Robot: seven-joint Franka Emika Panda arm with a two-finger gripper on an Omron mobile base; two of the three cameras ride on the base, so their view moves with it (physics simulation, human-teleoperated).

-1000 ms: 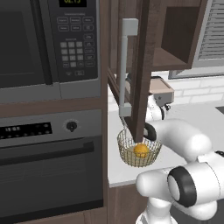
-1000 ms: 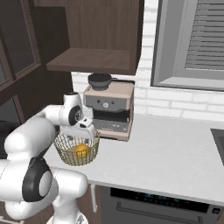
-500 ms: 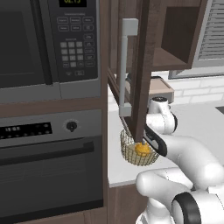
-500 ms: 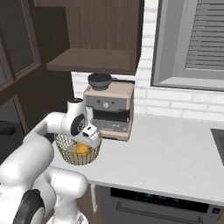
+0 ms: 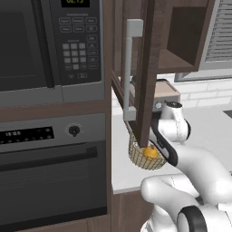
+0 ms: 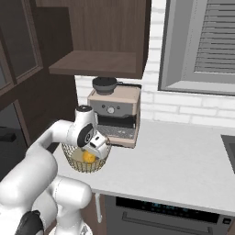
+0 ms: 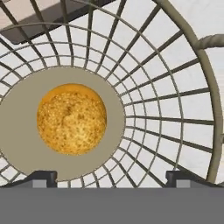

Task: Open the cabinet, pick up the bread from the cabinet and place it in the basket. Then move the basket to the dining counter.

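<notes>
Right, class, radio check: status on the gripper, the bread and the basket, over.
Gripper open, empty, poised over the basket. Bread lies on the basket's beige bottom, released. Basket sits on the white worktop; open cabinet door hangs close beside it.

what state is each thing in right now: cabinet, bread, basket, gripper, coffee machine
cabinet: door open, swung out, shelf inside bare
bread: lying on the basket's solid bottom, not held
basket: upright on the white worktop beside the coffee machine, bread inside
gripper: open, over the basket's inside, holding nothing
coffee machine: standing on the worktop under the cabinet, dark pan on top
</notes>
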